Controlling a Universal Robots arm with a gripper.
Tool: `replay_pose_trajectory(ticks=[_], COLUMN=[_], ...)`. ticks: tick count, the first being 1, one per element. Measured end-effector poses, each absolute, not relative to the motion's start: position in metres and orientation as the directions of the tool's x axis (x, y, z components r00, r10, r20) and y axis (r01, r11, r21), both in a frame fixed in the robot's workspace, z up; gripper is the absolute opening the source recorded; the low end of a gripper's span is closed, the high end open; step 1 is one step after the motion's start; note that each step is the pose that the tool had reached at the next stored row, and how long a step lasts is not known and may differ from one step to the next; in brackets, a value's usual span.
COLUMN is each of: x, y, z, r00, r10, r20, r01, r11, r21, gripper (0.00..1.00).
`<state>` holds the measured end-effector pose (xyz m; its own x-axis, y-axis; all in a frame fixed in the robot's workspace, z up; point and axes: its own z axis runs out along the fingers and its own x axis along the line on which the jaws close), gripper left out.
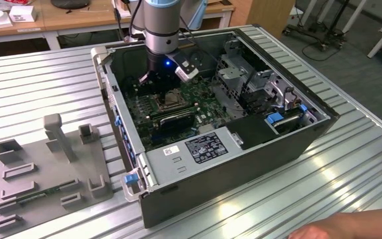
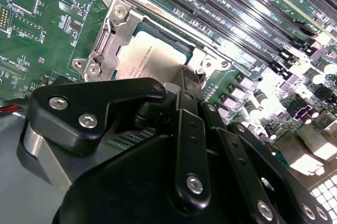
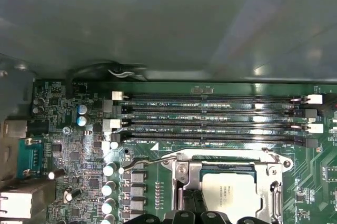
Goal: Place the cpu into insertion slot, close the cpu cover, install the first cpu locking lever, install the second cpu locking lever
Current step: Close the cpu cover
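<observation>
Finding the cpu (image 2: pixel 150 58) seated flat in the insertion slot (image 1: pixel 169 102) on the green motherboard (image 3: pixel 73 150), inside the open computer case (image 1: pixel 244 164). Seeing the cpu cover (image 2: pixel 113 29) lying down over the chip's edges and framing its pale face through the cut-out, in both wrist views. Noticing a thin wire locking lever (image 3: pixel 152 161) running along one side of the socket. Judging the chip to be light, thin, stiff and smooth, yet fragile on its hidden underside, so taking hold only by two opposite edges and pressing nothing onto the face. Judging the cover to be springy sheet metal, hinging rather than lifting free. Hanging low with the gripper (image 2: pixel 181 79), sitting just beside the socket's rim, close to the cover's edge and apart from the chip's face. Keeping the jaws shut, without any hold on anything.
</observation>
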<state>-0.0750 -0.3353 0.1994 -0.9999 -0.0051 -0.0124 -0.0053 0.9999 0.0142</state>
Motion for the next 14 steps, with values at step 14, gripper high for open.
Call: replay_pose_trajectory(ticks=[14], x=[-0.0759], y=[-0.3354], z=[0.1967], r00=[-1.000], r10=[-0.005], r20=[-0.013], r01=[-0.005], r11=[1.000], r21=[0.014], gripper=[0.11])
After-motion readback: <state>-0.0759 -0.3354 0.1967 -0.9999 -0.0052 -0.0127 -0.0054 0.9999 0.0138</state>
